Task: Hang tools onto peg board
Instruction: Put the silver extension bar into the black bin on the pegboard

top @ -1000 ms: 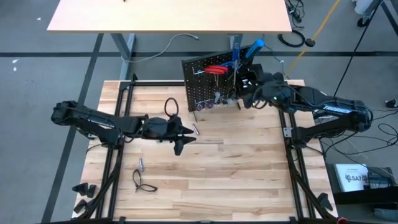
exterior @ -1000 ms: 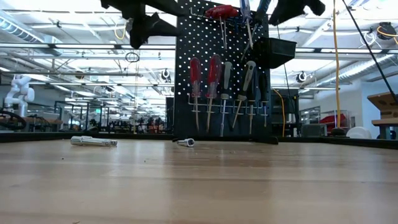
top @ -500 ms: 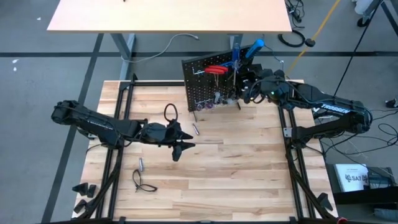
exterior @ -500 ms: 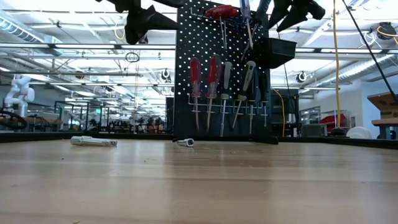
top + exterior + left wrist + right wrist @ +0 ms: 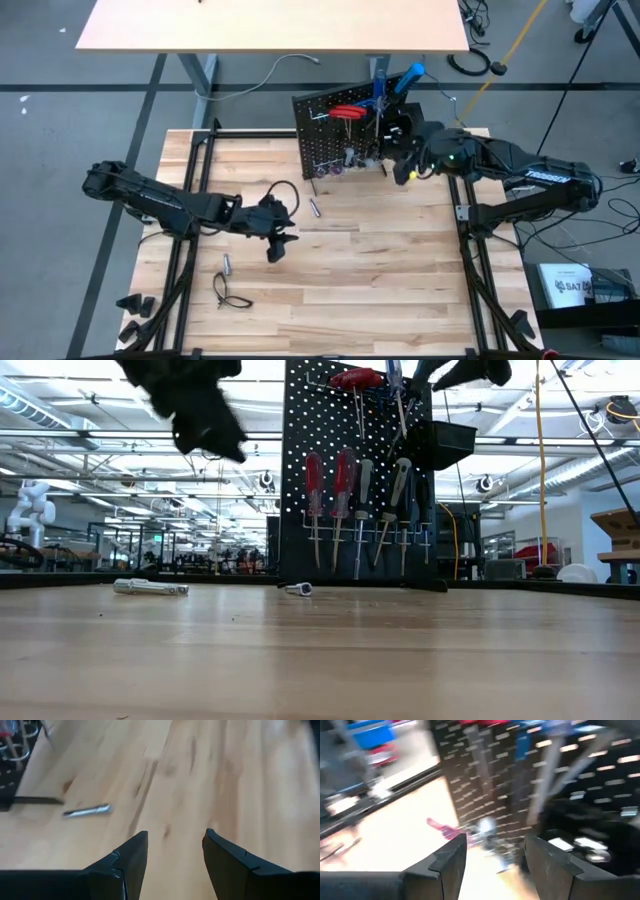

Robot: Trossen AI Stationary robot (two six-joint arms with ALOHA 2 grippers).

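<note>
Left gripper (image 5: 175,857) is hovering over the table, fingers spread and empty, lining up on a silver bit (image 5: 87,811) lying loose (still unhung); right gripper (image 5: 495,860), also spread, is facing the peg board (image 5: 325,140).

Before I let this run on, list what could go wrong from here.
1. The open right gripper sits close beside the black perforated peg board; pulling away carelessly could bump the hung red-handled screwdrivers.
2. The open left gripper hangs above the wooden table; the small silver bits lie flat and may skid when pinched.
</note>
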